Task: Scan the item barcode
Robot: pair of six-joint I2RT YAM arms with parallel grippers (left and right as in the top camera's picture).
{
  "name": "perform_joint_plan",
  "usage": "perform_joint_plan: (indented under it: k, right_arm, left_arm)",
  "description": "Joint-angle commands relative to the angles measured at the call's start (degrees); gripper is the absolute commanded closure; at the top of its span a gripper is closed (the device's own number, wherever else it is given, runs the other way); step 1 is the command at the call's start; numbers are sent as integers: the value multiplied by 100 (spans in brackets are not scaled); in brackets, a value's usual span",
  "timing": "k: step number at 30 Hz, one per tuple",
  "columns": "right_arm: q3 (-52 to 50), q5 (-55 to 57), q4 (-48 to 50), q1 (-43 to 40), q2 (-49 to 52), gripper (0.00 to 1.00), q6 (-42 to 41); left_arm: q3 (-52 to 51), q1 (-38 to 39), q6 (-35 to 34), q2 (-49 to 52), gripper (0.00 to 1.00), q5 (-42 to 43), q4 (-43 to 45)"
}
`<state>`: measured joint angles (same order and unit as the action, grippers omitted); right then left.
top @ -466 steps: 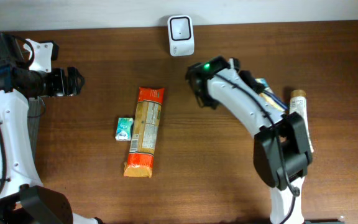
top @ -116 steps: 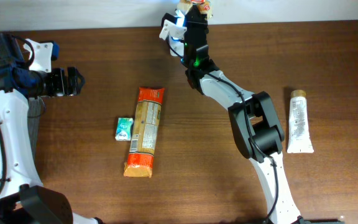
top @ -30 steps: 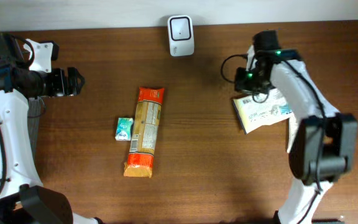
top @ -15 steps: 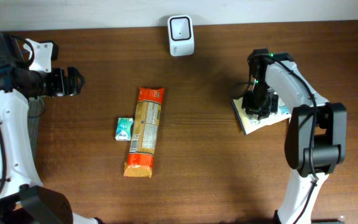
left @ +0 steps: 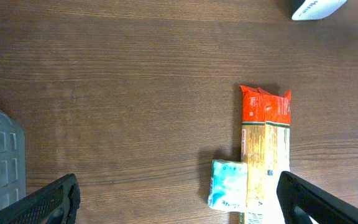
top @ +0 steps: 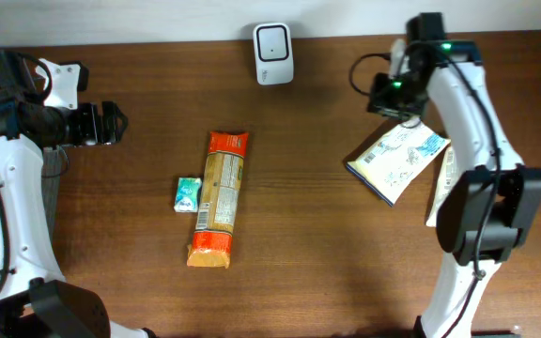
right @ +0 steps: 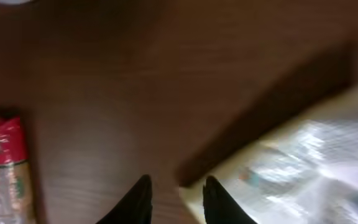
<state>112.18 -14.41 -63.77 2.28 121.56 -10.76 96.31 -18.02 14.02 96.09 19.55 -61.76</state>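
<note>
- left pincer (top: 111, 124): black, held out over the left side of the bench; in the left wrist view (left: 179, 200) only its two dark fingertips show, in the bottom corners. its jaws stand wide apart with nothing between them.
- dark brown wood-grain bench (top: 111, 244): a smooth surface with fine streaks running across it.
- small teal-and-white soft packet (top: 188, 194) (left: 227, 191): a squarish, crinkly wrapper lying flat, touching the left edge of the long packet.
- long orange-and-tan plastic packet (top: 222, 199) (left: 265, 149): a narrow, glossy bar shape lying lengthwise. both ends are orange with crimped seals, and the middle is tan with print on it.
- white rounded plastic scanner (top: 273, 53) (left: 316, 7): a smooth upright block with a dark square window, at the back edge of the bench, beyond the long packet.
- flat white-and-blue printed pouch (top: 400, 161) (right: 291, 168): the item to scan. it lies tilted on the bench to the right of the scanner and well apart from it, with a barcode near its left corner. it is blurred in the right wrist view.
- right pincer (top: 397, 94) (right: 179, 200): black, above the bench just behind the pouch. its fingers are a little apart, bare wood shows between them, and it holds nothing.
- pale plastic tube (top: 438, 199): mostly hidden by the pouch and the right arm.
</note>
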Motion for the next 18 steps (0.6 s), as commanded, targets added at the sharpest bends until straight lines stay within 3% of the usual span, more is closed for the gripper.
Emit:
perform_joint_plan:
  k: [1,4,9,18]
  right_arm:
    - [-254,597,345,551,293,72,-385]
    - [-291,909,348,763,772,72,-522]
    - [-326,1471,-448,577,1106,73,-841]
    - [-479,1685,-1836,-874,1104,74,-654]
  left_arm:
    - [33,-4,107,-22,1,61,-7]
    - [33,-4,107,-22,1,61,-7]
    - [33,-4,107,-22,1,61,-7]
    - [33,-4,107,-22,1,61,-7]
